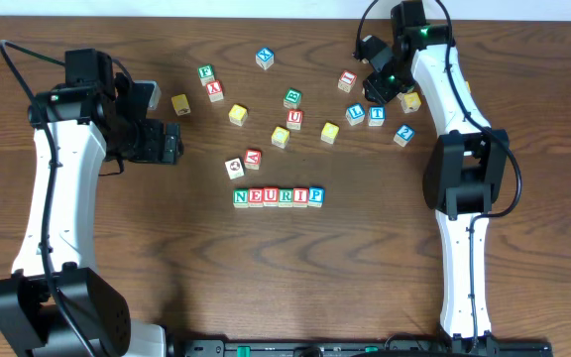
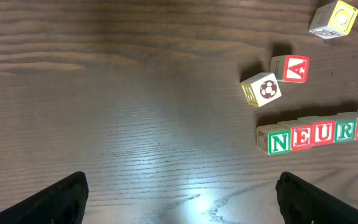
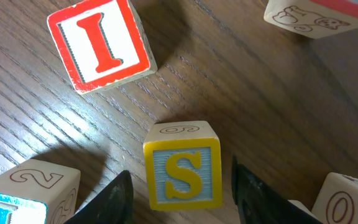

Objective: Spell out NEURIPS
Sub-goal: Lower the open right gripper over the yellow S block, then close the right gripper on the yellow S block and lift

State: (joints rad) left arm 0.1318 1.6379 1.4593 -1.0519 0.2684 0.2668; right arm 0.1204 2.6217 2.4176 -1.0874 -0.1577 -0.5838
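A row of cubes reading NEURIP lies on the table's middle; the left wrist view shows its N, E, U, R, I part. The yellow S cube stands upright on the wood between the fingers of my right gripper, which is open with a small gap on each side of the cube. In the overhead view the right gripper is at the back right and hides the S. My left gripper is open and empty at the left; in its own view the left gripper hovers over bare wood.
Around the S are a red I cube, a blue-lettered cube and a cube marked O. Loose cubes are scattered behind the row, among them a red A cube and a football cube.
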